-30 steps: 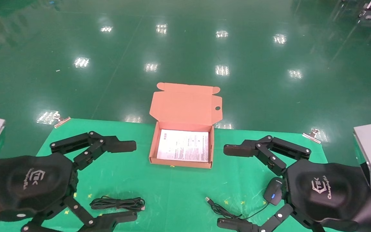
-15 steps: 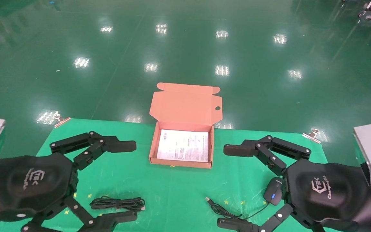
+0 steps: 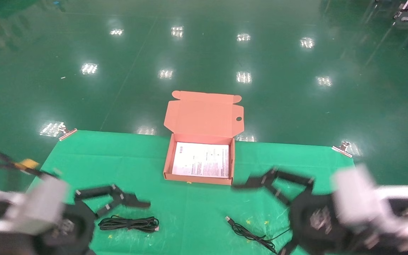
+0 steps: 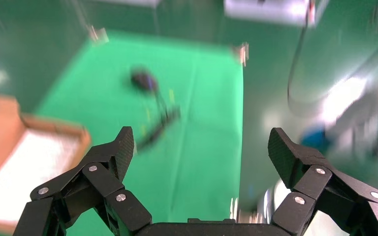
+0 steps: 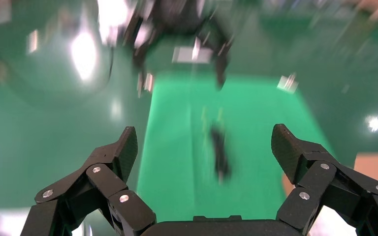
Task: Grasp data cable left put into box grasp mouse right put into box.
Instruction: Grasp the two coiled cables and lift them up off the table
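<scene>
The orange-brown box (image 3: 168, 161) stands open at the table's far middle, lid (image 3: 204, 113) up and a white sheet inside. The data cable (image 3: 129, 223) lies bundled at the front left, and shows blurred in the right wrist view (image 5: 220, 150). My left gripper (image 3: 142, 232) is open, high above the table. My right gripper (image 3: 237, 219) is open at the front right and hides the mouse in the head view. The mouse (image 4: 142, 80) and its cord (image 4: 160, 125) show in the left wrist view. The cord's USB end (image 3: 228, 219) lies on the cloth.
A green cloth (image 3: 190, 205) covers the table, clipped at the far corners (image 3: 342, 148). Glossy green floor lies beyond. The box's corner shows in the left wrist view (image 4: 54, 129) and in the right wrist view (image 5: 376, 169).
Both arms have moved almost straight down and are blurred with motion. The right gripper now covers the mouse. Cable, cord and box have not moved.
</scene>
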Tool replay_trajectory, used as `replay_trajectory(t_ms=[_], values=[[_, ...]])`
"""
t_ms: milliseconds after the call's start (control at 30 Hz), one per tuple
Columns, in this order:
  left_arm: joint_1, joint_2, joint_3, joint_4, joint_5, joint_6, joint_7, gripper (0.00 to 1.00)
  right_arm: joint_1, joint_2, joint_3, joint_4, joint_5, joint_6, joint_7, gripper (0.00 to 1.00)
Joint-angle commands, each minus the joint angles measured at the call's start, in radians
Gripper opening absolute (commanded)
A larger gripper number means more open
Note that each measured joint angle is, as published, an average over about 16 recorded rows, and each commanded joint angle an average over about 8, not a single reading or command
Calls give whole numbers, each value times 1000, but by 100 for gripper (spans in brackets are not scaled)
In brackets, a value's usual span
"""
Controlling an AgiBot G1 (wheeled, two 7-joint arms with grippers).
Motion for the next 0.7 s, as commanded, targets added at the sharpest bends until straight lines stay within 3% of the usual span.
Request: replay_trajectory(t_ms=[33, 333, 500, 700], values=[[-45, 14, 48, -8, 77, 13, -10, 100, 38, 0, -33, 17, -86, -20, -13, 100], [-217, 151, 274, 92, 381, 12, 34, 100, 178, -85, -237, 39, -464, -16, -129, 100], [-267, 227, 377, 163, 527, -8, 37, 100, 186, -128, -311, 34, -608, 21, -130, 100], [-263, 294, 438, 257, 649, -71, 12, 100, 155, -167, -350, 28, -732, 103, -90, 100]])
